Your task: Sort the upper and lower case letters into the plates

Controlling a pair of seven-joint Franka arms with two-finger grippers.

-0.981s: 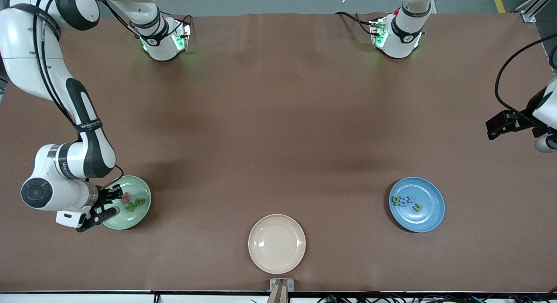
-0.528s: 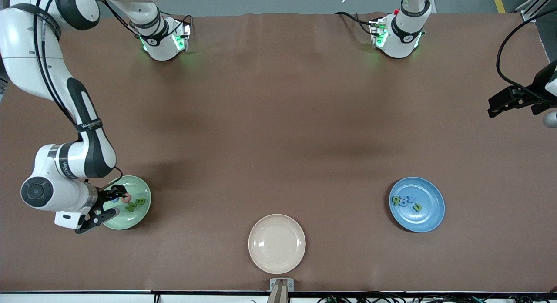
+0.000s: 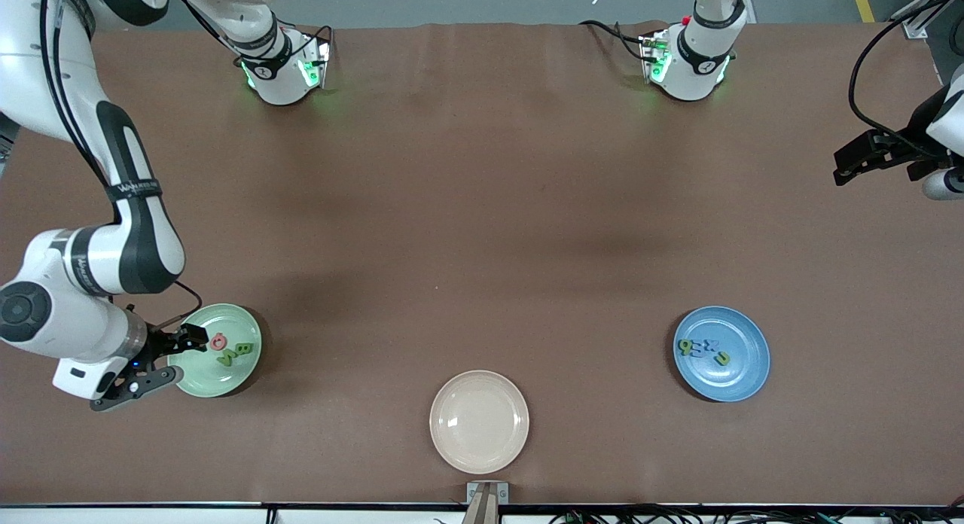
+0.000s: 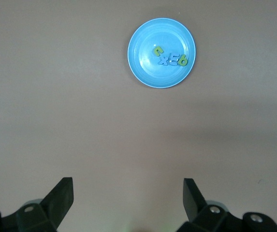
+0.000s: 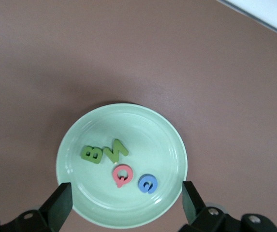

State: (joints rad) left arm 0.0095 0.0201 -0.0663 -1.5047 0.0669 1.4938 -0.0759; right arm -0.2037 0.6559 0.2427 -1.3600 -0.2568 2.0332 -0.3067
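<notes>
The mint green plate (image 3: 217, 382) lies near the front edge at the right arm's end of the table. It also shows in the right wrist view (image 5: 143, 125), holding a green B (image 5: 91, 154), a green N (image 5: 117, 148), a pink Q (image 5: 123, 175) and a blue G (image 5: 148, 184). My right gripper (image 3: 175, 356) hangs open and empty over this plate's edge (image 5: 125, 188). The blue plate (image 3: 736, 381) lies at the left arm's end and holds four small green and blue letters (image 3: 705, 349); it also shows in the left wrist view (image 4: 143, 67). My left gripper (image 3: 862, 161) is open, empty and high over bare table (image 4: 127, 182).
A cream-beige plate (image 3: 479, 421) with nothing on it lies at the front edge midway between the two plates. The two arm bases (image 3: 282, 68) stand along the edge farthest from the front camera.
My right gripper has drawn back from over the mint plate's middle toward its edge; the blue G now lies in the plate. My left gripper has moved toward the bases' side.
</notes>
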